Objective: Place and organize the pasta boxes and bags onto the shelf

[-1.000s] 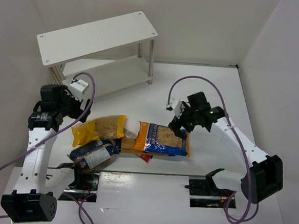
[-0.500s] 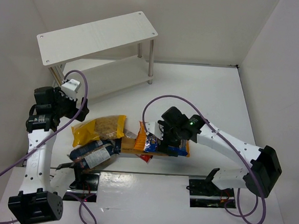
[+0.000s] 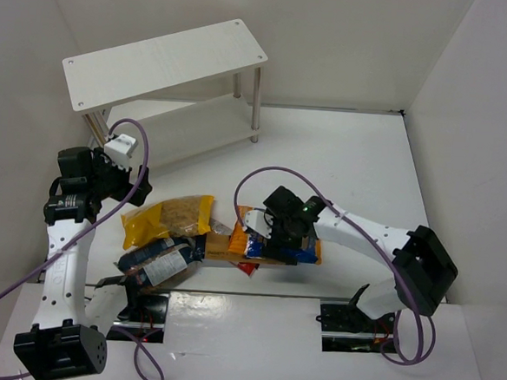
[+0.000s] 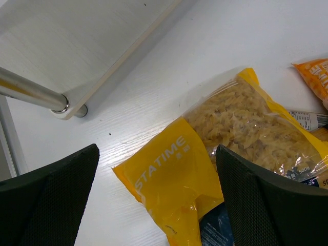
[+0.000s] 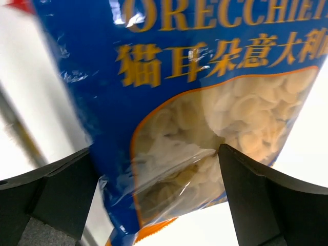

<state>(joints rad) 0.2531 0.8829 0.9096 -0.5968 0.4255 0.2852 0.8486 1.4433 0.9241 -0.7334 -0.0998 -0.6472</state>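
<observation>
Blue film is filling the gap as the right gripper (image 5: 159, 200), jaws wide and empty, is hovering astride the blue bag (image 5: 169, 102) on the table (image 3: 368, 163), well apart from the shelf (image 3: 167, 62), so it's probably wanting a low, centred pinch.

The right arm (image 3: 368, 234) swings in from the right and drops lower, so its wide-spread jaws now straddle the blue bag (image 5: 169, 97), where a second ago they hung above its right end. The left arm (image 3: 66, 238) stays nearly still, beside the yellow bag (image 3: 169, 217).
</observation>
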